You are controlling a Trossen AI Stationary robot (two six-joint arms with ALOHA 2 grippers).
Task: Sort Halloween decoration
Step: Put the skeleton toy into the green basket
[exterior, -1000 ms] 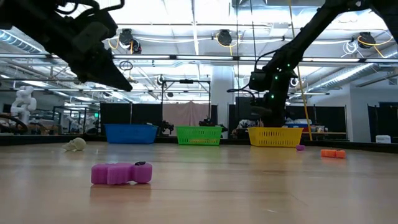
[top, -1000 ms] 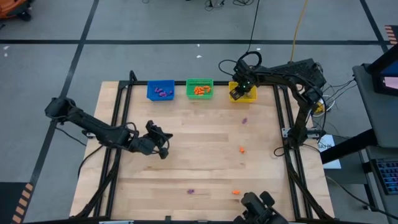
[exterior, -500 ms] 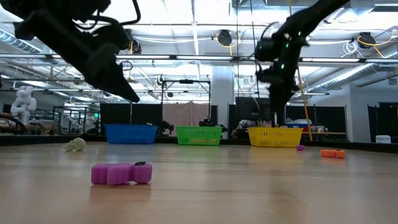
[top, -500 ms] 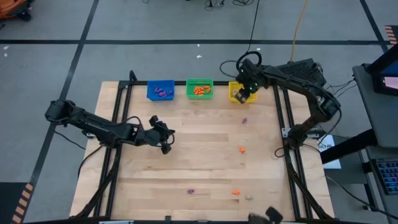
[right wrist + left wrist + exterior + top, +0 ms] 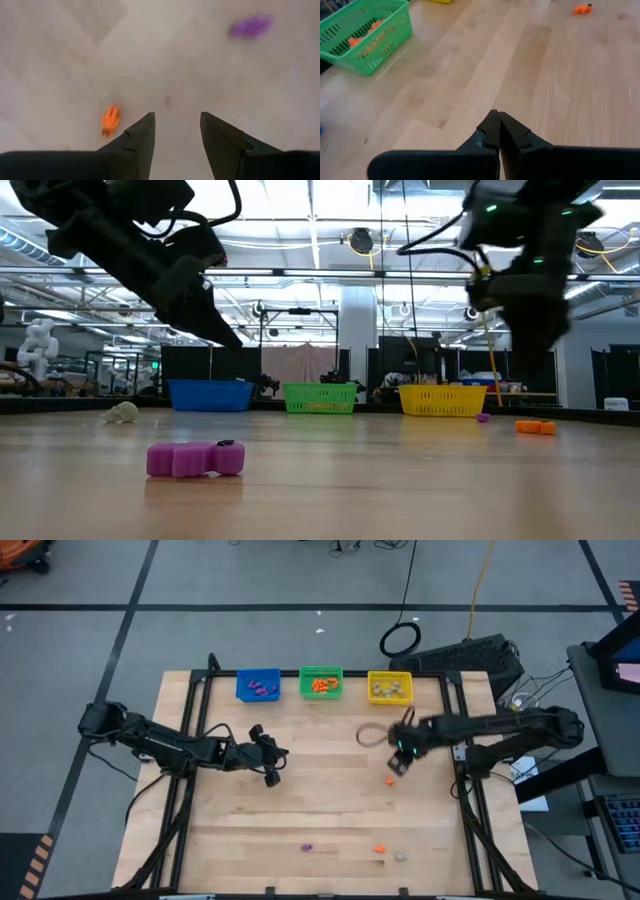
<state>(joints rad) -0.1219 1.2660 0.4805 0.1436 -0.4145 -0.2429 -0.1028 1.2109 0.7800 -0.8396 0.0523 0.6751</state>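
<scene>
The Halloween decoration lies scattered on the wooden table. An orange trinket (image 5: 390,780) and a purple one (image 5: 250,26) lie at mid right. Another purple one (image 5: 307,847), an orange one (image 5: 379,849) and a pale one (image 5: 400,857) lie near the front edge. My right gripper (image 5: 398,764) hovers open, pointing down, close above the mid-right orange trinket (image 5: 110,120), which lies just beside its fingers (image 5: 142,131). My left gripper (image 5: 272,773) is shut and empty above the table's middle left (image 5: 496,114).
Along the far edge stand a blue bin (image 5: 258,686) with purple pieces, a green bin (image 5: 321,683) with orange pieces and a yellow bin (image 5: 389,688) with pale pieces. A cable loop (image 5: 370,735) hangs by the right arm. Bare wood lies at the table's middle.
My right gripper has swung quickly from over the yellow bin toward the table's near edge and now hangs over the mid-right orange trinket. My left gripper has drifted a little toward the table's right, still shut.
</scene>
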